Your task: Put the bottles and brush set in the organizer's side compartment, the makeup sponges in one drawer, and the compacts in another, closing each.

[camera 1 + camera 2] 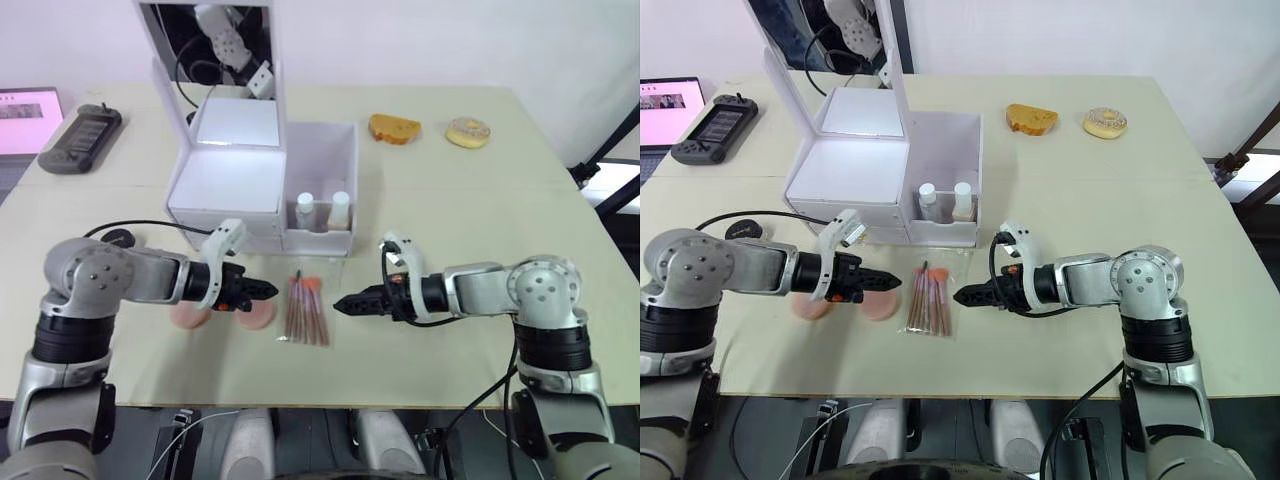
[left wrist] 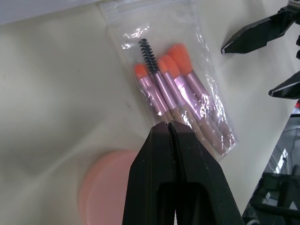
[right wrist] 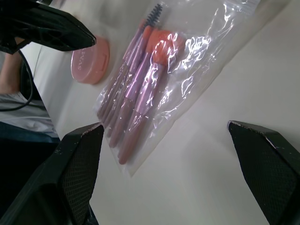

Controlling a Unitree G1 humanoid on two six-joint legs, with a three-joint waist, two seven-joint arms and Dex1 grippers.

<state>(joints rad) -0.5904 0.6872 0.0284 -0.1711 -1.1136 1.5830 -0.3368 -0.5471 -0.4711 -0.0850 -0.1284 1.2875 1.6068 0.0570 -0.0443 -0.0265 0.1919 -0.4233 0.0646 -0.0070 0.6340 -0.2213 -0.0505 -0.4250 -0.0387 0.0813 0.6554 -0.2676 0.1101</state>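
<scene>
Left gripper (image 1: 268,290) closed on nothing, tips just beside the bagged brush set (image 1: 308,311), above a pink compact (image 1: 255,315); a second compact (image 1: 187,317) lies partly under the left arm. Right gripper (image 1: 342,303) spread wide, empty, close to the other side of the brush set. Brush set flat on the table (image 1: 450,200), in front of the white organizer (image 1: 262,185). Two bottles (image 1: 322,211) stand upright in its side compartment.

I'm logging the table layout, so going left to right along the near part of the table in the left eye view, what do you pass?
Pink compact → left gripper, shut above a second compact → bagged brush set → right gripper, open.
</scene>
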